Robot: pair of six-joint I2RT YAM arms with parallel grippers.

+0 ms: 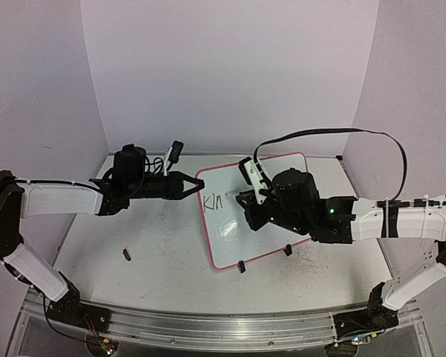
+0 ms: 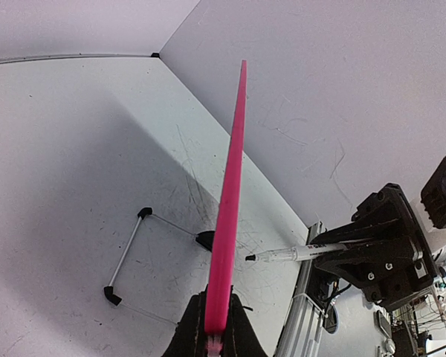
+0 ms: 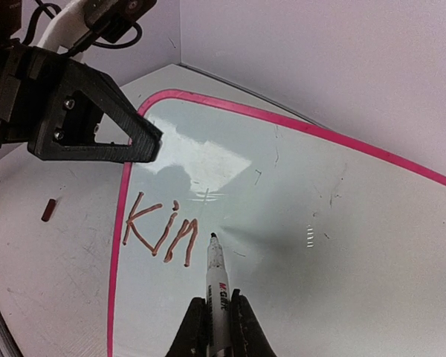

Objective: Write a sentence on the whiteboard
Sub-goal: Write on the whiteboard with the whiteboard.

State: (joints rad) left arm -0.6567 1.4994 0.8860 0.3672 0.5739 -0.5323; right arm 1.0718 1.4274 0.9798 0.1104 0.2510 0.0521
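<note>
The whiteboard (image 1: 271,223) with its pink rim lies tilted at the table's middle, two black clip feet (image 1: 241,266) at its near edge. The sentence reads "Kin" (image 1: 212,201) near the board's left edge, and shows again in the right wrist view (image 3: 160,230). My left gripper (image 1: 195,184) is shut on the board's left rim, which runs edge-on in the left wrist view (image 2: 229,201) between my fingers (image 2: 241,327). My right gripper (image 3: 217,303) is shut on a white marker (image 3: 218,279). Its black tip sits just right of the "n", close to the board.
A small brown-red piece (image 1: 126,256) lies on the table at the left front. A wire stand with black ends (image 2: 126,256) lies by the board. A black cable (image 1: 334,132) arcs over the right arm. Walls close the back and sides.
</note>
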